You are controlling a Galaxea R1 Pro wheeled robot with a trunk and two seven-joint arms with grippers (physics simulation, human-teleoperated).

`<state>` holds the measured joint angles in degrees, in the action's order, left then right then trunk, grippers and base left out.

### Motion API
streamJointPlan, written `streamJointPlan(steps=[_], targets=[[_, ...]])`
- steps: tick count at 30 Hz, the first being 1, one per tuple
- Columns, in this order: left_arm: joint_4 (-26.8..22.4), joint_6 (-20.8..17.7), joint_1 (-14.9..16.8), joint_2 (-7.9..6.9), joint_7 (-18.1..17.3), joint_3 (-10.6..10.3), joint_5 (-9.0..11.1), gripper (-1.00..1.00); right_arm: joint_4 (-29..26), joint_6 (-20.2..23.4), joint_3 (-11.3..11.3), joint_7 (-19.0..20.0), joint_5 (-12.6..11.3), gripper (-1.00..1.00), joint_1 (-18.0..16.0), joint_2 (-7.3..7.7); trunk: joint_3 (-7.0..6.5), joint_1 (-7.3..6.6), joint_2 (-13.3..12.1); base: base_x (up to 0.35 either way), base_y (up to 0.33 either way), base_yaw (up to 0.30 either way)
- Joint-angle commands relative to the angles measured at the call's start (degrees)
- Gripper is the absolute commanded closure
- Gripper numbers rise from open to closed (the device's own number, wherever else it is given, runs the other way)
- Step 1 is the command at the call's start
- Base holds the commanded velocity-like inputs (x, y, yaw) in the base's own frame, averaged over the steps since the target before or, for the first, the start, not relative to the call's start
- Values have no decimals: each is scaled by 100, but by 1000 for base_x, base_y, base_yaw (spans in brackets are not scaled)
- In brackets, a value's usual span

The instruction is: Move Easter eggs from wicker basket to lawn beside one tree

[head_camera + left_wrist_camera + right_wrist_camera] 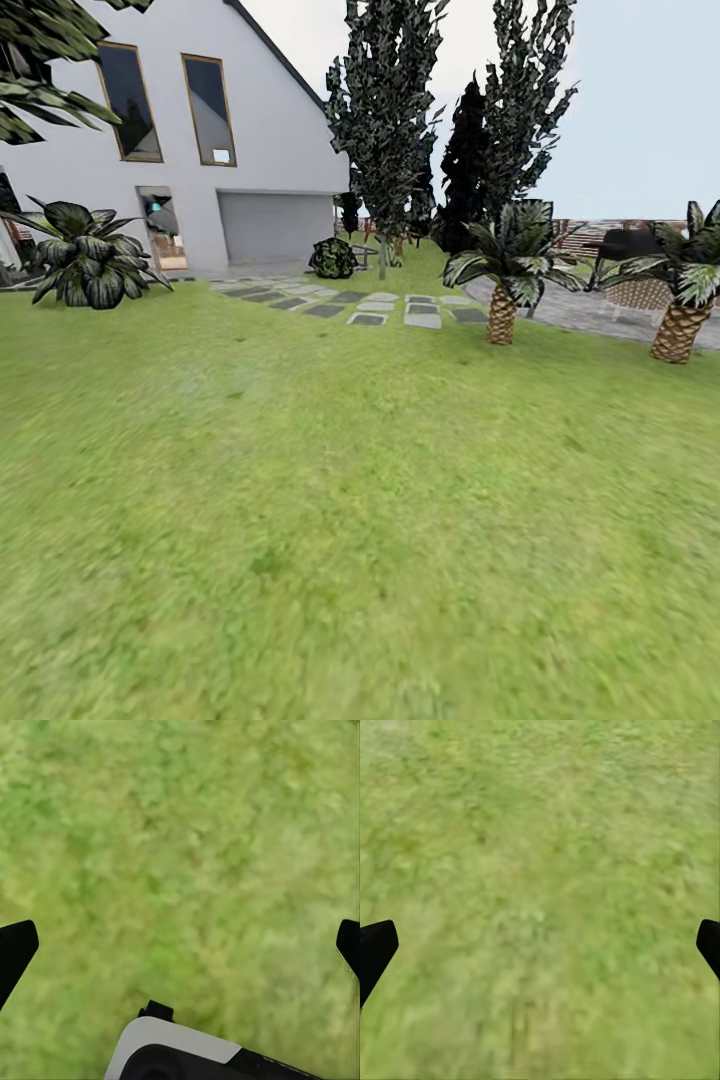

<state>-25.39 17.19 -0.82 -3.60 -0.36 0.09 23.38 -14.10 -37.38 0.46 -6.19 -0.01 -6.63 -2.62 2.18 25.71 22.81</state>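
The lawn (330, 500) spreads wide and green ahead of me in the head view. A tall tree (385, 110) with a pale straight trunk and a dark jagged crown stands far off by the house. The Easter eggs and the wicker basket are out of view. My left gripper (180, 952) hangs open over bare grass (187, 847), its dark fingertips (15, 949) far apart with nothing between them. My right gripper (540, 952) is open too, above grass (540, 855), with its fingertips (375, 945) at the frame's edges.
A white house (200, 150) with a garage door stands at the back left, beside a leafy bush (85, 255). Grey stepping stones (370, 305) lead to paving (600, 315) at the right. Two small palms (505, 270) (685, 300) edge it. A woven brown object (640, 292) sits half hidden behind them.
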Motion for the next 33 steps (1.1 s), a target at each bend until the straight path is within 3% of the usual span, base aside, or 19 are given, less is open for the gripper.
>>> streamJointPlan(steps=[1, 33], targets=[[-10, 3, -1, 0, -4, 1, 26, -100, 7, -15, 7, -23, 1, -100, -5, -1, 11, 7, 11, 332, 0, 0], [174, 7, -3, -12, 1, 41, 43, -100, 12, -15, 7, -23, 1, -100, -5, -1, 11, 7, 11, 332, 0, 0]])
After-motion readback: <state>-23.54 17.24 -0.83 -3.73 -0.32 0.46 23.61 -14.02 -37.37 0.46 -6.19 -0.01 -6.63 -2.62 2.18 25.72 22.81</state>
